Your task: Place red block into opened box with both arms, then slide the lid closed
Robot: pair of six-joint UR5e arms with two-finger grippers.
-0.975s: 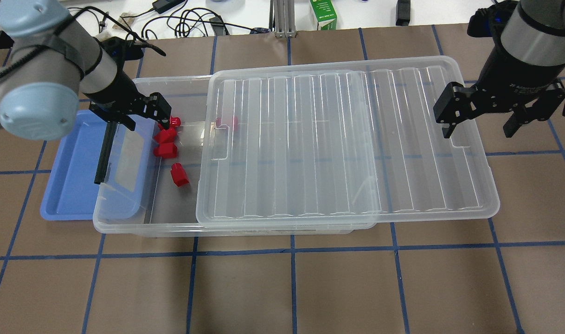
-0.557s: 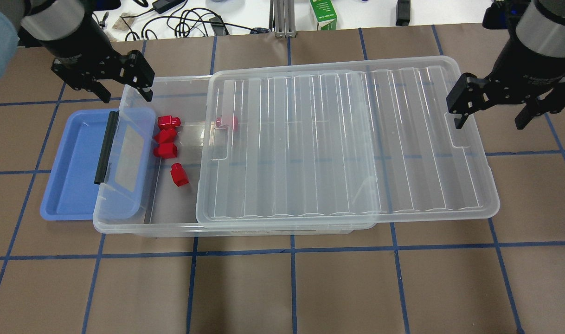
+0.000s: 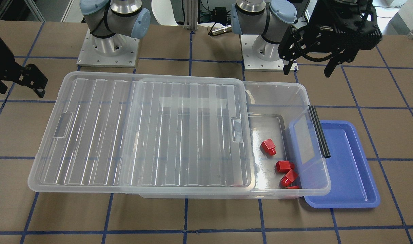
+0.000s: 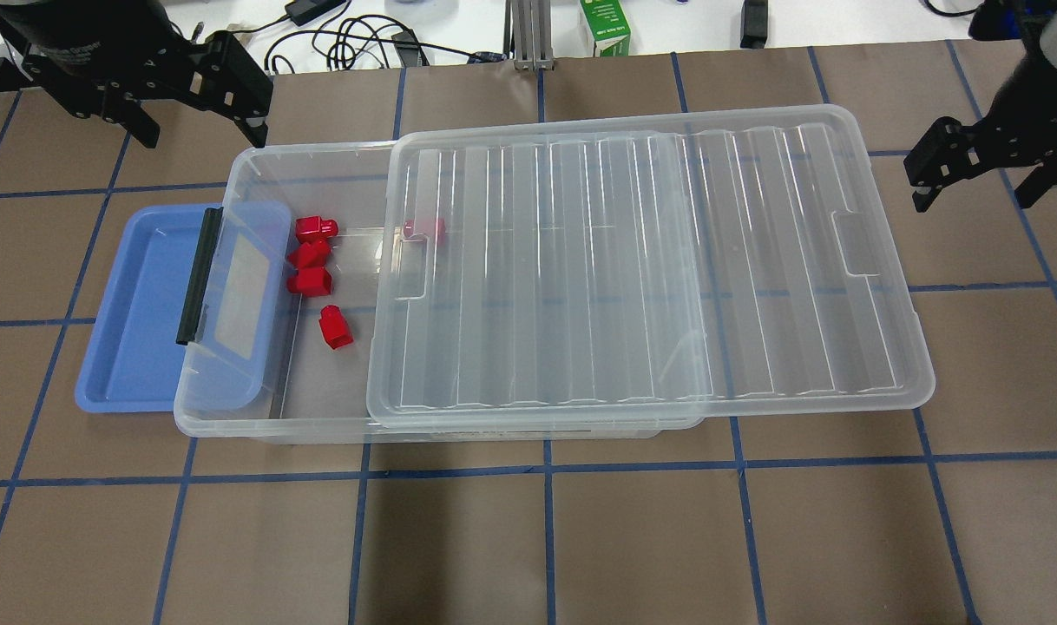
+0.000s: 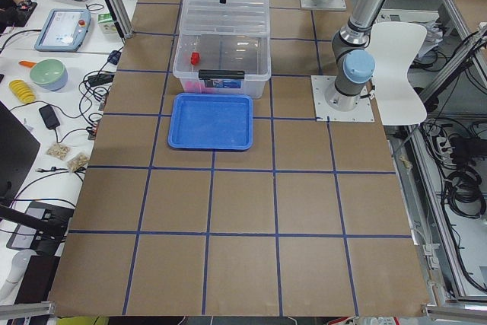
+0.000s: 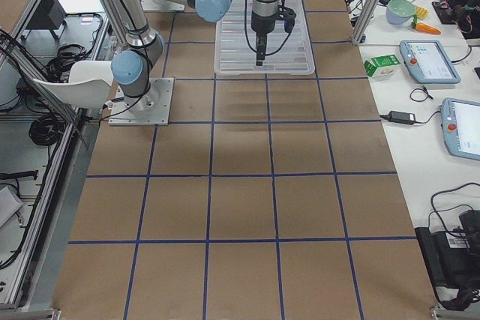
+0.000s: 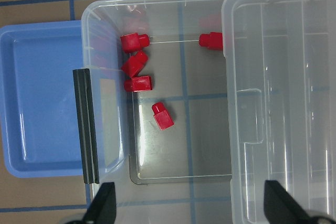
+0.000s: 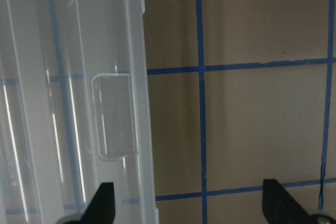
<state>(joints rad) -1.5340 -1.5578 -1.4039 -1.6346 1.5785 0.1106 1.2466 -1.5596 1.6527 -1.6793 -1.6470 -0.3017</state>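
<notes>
Treat block placement as finished and lid closing as the step in hand. Locate the red block (image 4: 336, 328) on the floor of the box (image 4: 268, 425), in the uncovered section at left centre of the overhead frame, with three more just above it in the frame and a fifth part-hidden under the near edge of the lid (image 4: 650, 260). Read the lid as resting on the box rim, slid toward frame right and overhanging the right end, not yet closed. Find the left gripper (image 4: 200, 134) at upper left, just off the box's far corner, fingers spread wide and holding nothing. Find the right gripper (image 4: 978, 200) at the right edge, beside the lid's right short end, fingers likewise spread and empty. Expect both to be raised clear of the table, though hard to confirm from these angles. Next, lower the right gripper against the lid's right edge or into the notch (image 8: 113, 116), then push toward frame left until fully covered. Consider bracing the box at the blue tray (image 4: 129, 365) end with the left gripper, to keep box and lid from travelling together.
</notes>
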